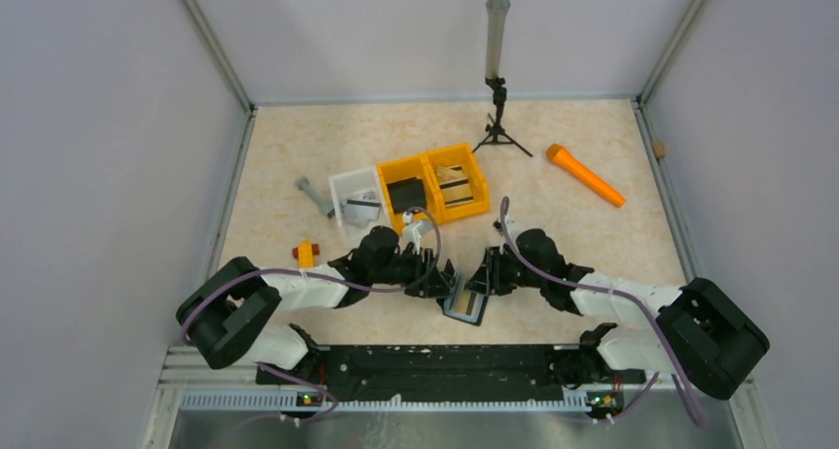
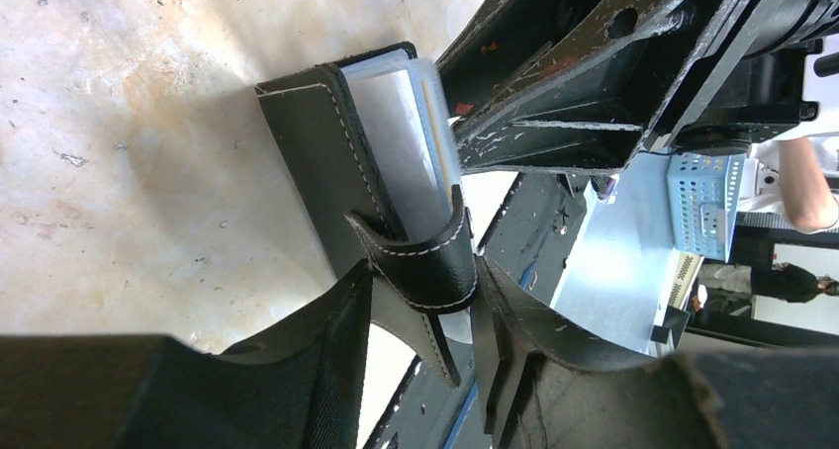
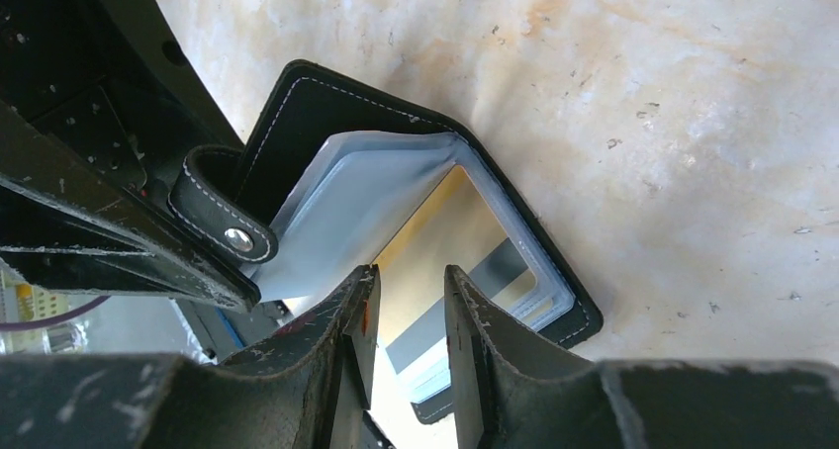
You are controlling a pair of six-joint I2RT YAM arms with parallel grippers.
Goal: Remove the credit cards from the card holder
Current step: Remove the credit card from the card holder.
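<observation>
The black card holder (image 1: 465,307) lies open on the table between my two grippers, its pale clear sleeves fanned up (image 2: 396,142). My left gripper (image 2: 425,301) is part open around the holder's cover and closing strap (image 2: 427,263). My right gripper (image 3: 411,291) is open with a narrow gap, its fingertips (image 3: 361,301) just above the sleeves of the card holder (image 3: 326,113). A beige credit card with a grey stripe (image 3: 455,222) shows inside the top sleeve, under the gap between the fingers. In the top view the left gripper (image 1: 441,277) and the right gripper (image 1: 483,281) nearly meet.
Behind the grippers stand a yellow double bin (image 1: 435,162) holding a black flat item and a striped card, and a white bin (image 1: 348,184). A grey bolt (image 1: 315,196), a small orange piece (image 1: 306,253), an orange tool (image 1: 586,175) and a tripod post (image 1: 495,73) stand farther off.
</observation>
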